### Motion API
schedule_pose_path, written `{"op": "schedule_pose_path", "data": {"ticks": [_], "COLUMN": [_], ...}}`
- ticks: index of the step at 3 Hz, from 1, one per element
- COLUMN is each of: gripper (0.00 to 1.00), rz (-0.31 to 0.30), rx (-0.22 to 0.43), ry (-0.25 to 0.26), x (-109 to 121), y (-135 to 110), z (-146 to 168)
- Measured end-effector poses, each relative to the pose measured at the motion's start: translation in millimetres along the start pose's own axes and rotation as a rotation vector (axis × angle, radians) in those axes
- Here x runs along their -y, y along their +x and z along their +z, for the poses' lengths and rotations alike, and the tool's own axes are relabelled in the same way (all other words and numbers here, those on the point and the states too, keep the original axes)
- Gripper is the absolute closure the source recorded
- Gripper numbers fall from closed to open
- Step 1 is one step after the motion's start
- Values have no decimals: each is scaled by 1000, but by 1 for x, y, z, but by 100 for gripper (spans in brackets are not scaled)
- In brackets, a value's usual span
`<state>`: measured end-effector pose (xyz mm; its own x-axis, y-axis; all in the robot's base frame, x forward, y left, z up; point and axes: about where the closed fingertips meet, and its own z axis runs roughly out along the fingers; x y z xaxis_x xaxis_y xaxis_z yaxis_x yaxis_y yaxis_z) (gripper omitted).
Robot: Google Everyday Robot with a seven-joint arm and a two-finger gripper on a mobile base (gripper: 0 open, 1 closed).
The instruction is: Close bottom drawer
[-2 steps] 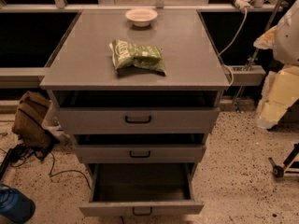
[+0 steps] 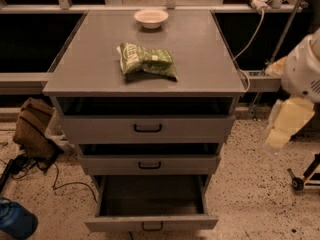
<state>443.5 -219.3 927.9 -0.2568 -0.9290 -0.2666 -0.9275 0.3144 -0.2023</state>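
Note:
The bottom drawer (image 2: 151, 223) of the grey metal cabinet is pulled far out, its empty inside showing and its small black handle at the lower edge of the view. The middle drawer (image 2: 150, 164) and the top drawer (image 2: 148, 128) stick out slightly. My gripper (image 2: 286, 124) hangs at the right edge of the view, pale yellow, beside the cabinet and well above and to the right of the bottom drawer, touching nothing.
A green snack bag (image 2: 146, 60) and a white bowl (image 2: 151, 17) lie on the cabinet top (image 2: 90, 74). A brown bag (image 2: 32, 126) and cables lie on the floor at left, a blue object (image 2: 15, 220) at lower left, a wheeled stand (image 2: 305, 176) at right.
The view has not shifted; my gripper has come down a little at the right edge. The drawers have not moved.

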Motion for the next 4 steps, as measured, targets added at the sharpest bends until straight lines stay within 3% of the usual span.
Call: {"op": "schedule_pose_path", "data": {"ticks": [1, 3, 4], "gripper": [0, 0, 0], "rz": [97, 92, 125], "rx": [41, 73, 169], "ry": [-9, -15, -53], "x": [-6, -13, -45], "y": [29, 25, 21], "z": [89, 100, 145]}}
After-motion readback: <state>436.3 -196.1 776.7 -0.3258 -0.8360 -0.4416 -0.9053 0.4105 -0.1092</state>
